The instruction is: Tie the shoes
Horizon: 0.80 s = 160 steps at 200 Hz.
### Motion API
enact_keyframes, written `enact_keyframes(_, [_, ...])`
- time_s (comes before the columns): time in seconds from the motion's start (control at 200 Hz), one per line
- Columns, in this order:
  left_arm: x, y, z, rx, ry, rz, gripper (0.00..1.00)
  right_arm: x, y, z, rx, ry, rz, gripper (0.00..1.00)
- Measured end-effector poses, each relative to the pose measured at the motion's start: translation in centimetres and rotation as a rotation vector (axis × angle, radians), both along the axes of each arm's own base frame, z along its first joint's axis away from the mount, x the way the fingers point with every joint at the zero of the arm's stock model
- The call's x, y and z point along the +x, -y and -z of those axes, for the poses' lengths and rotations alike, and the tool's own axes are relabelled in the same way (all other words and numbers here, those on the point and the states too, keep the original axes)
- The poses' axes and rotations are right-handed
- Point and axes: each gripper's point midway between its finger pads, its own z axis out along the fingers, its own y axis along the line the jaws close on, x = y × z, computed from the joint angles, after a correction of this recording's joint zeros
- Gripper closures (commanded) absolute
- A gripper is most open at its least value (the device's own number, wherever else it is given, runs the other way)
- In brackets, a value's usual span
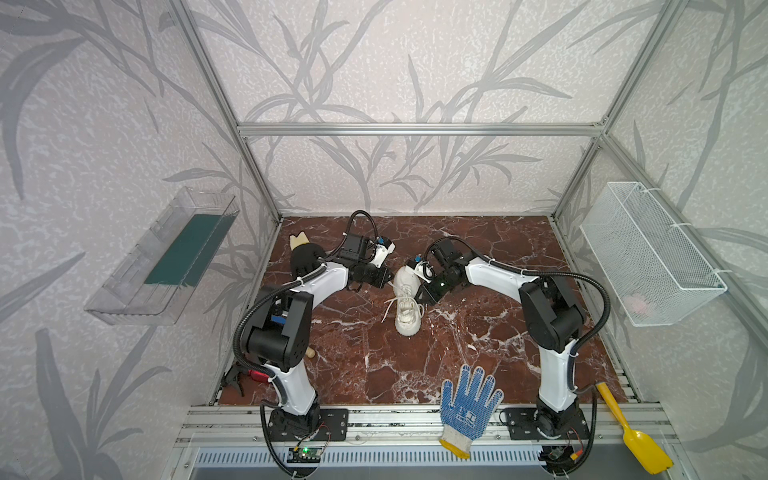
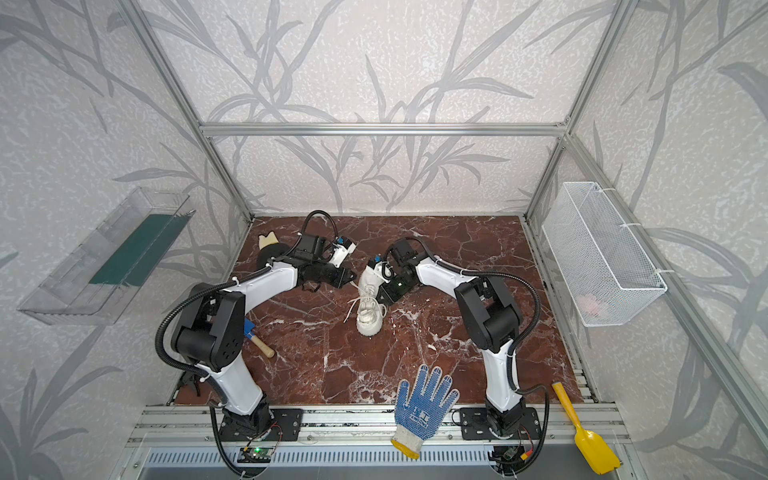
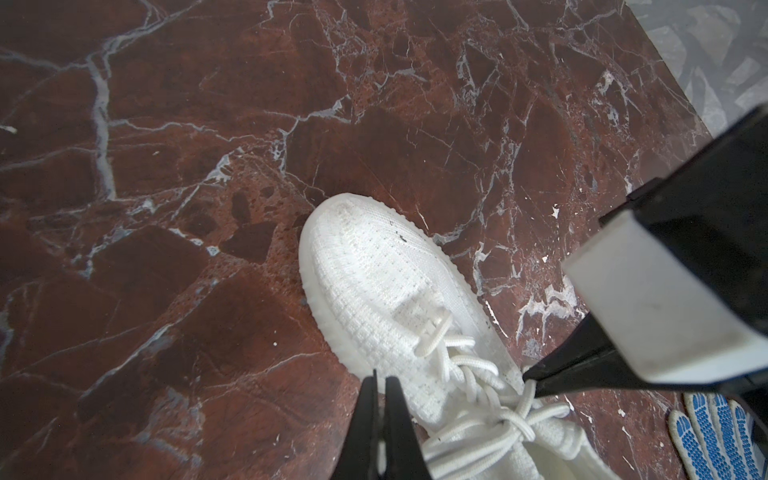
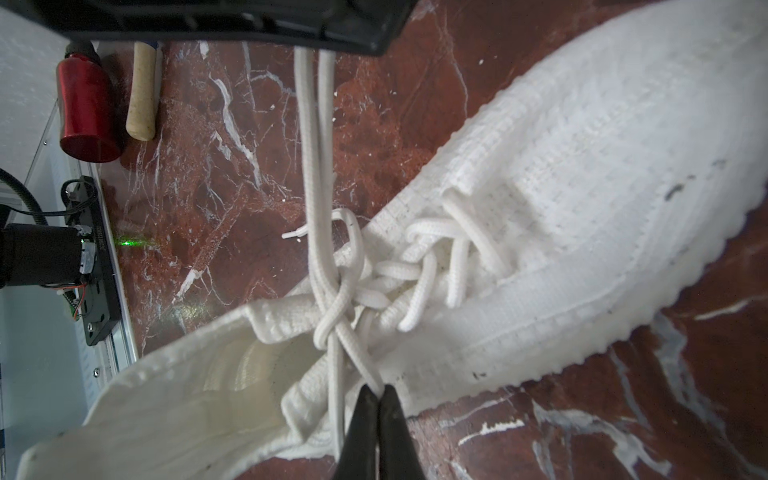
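The off-white sneaker (image 1: pixel 408 311) (image 2: pixel 369 309) stands sole-down on the red marble tabletop (image 1: pixel 478 249), directly between the two claws. Its toe points toward the back wall, away from the arms' bases. In both top views the left claw (image 1: pixel 390 282) (image 2: pixel 351 277) sits just beside the shoe's toe end on one flank. The right claw (image 1: pixel 420 300) (image 2: pixel 380 296) sits just beside the opposite flank. Only the lacing separates their tips.

The left claw (image 3: pixel 381 375) is clenched, and its wrist view shows its fingers (image 3: pixel 363 424) pressed together. In the right wrist view, two strands of the white laces (image 4: pixel 311 166) run straight and taut from the crossing over the tongue. They vanish under the left claw's black body, so it reads as grasping them.

The right claw (image 4: pixel 376 392) is clenched too. Its tips pinch a single lace strand that comes off the same crossing. A loose lace end (image 1: pixel 388 312) trails onto the marble on the left claw's side of the shoe.

A blue-dotted work glove (image 1: pixel 469 405) lies well behind the right claw, at the table's near edge beside that arm's base. A yellow scoop (image 1: pixel 636 434) lies farther out on the same side. Beyond the left claw, the right wrist view shows a red cylinder (image 4: pixel 85 108) and a wooden handle (image 4: pixel 141 95) lying side by side.
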Motion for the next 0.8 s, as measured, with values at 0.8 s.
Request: enact_keyframes(0.8, [-0.3, -1.1, 0.9, 0.046, -0.036, -0.037, 1.0, 0.0, 2.2, 0.3, -0.091, 0.056, 0.085, 1.0])
